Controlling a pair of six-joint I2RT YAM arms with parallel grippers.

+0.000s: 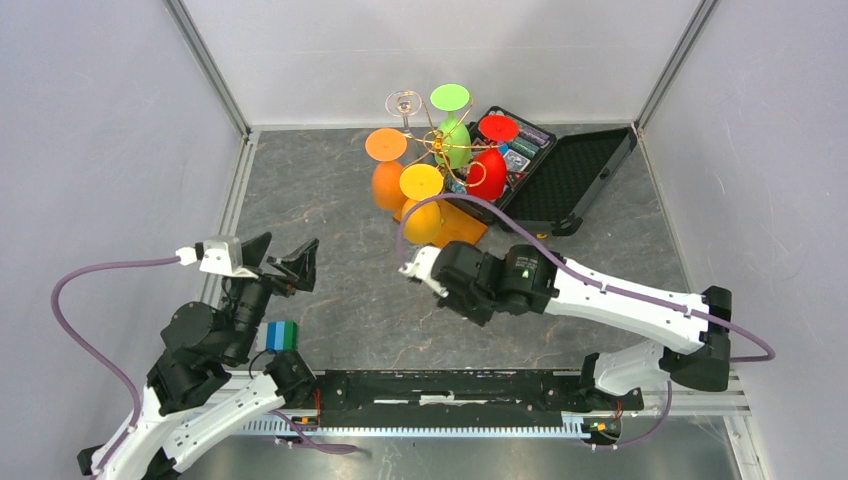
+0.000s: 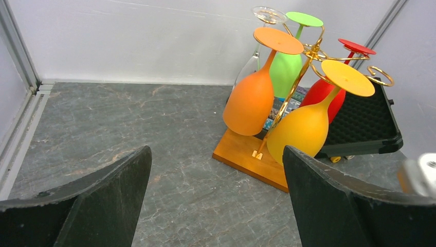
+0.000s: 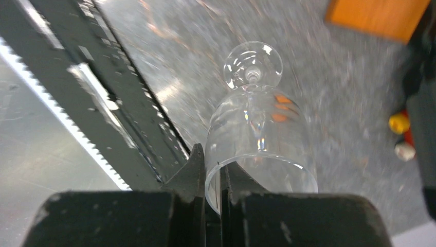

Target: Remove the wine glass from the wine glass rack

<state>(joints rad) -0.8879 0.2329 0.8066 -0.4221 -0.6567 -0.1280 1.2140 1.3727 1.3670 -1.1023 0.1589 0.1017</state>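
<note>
Top view: the rack (image 1: 440, 150) stands at 12 o'clock on the table (image 1: 350, 300). The right gripper (image 1: 415, 268) hangs just off the rack's 6 o'clock. The left gripper (image 1: 280, 258) sits at 8 o'clock, jaws spread wide and empty. Left wrist view: thin gold wire with curled arms on a flat wooden base (image 2: 247, 157). Matte coloured glasses (image 2: 249, 103) hang bowl-down beside a hung clear glass (image 2: 250, 66). Right wrist view: the fingers (image 3: 193, 172) pinch the rim wall of a clear glass (image 3: 257, 128), already off the rack, foot at 12 o'clock. The wall is thin and slick: hold the pinch steady, move slowly, stay clear of the base, lower gently.
</note>
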